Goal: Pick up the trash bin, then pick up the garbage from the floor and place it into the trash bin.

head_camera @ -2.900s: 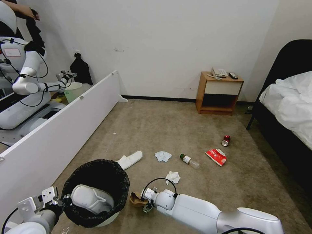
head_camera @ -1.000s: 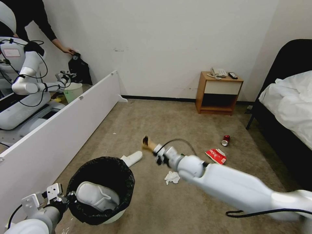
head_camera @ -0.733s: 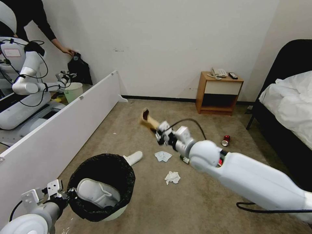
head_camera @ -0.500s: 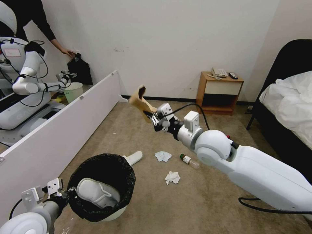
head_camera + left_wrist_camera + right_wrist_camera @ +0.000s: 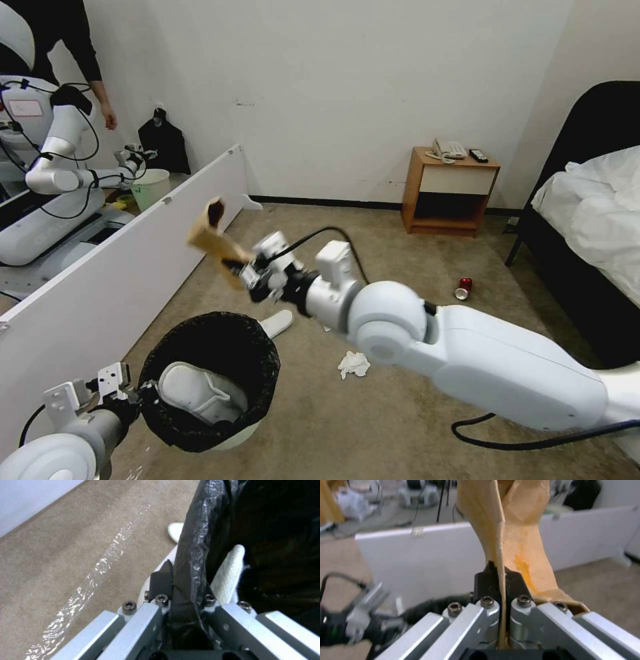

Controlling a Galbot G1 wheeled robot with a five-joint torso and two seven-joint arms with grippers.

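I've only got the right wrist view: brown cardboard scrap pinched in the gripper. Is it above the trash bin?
Observer: From the head view, the right gripper holds the brown cardboard scrap in the air near the round white plastic bin lined with a black bag; whether it is directly above, I cannot tell.
Operator: What's holding the bin?
Observer: The left gripper, clamped on its bag-covered rim.
Operator: Anything inside?
Observer: One white slipper.

carpet floor [image 5: 373, 427] | on it: slipper [image 5: 277, 323], crumpled tissue [image 5: 354, 364], red can [image 5: 463, 288], nightstand [image 5: 450, 193]
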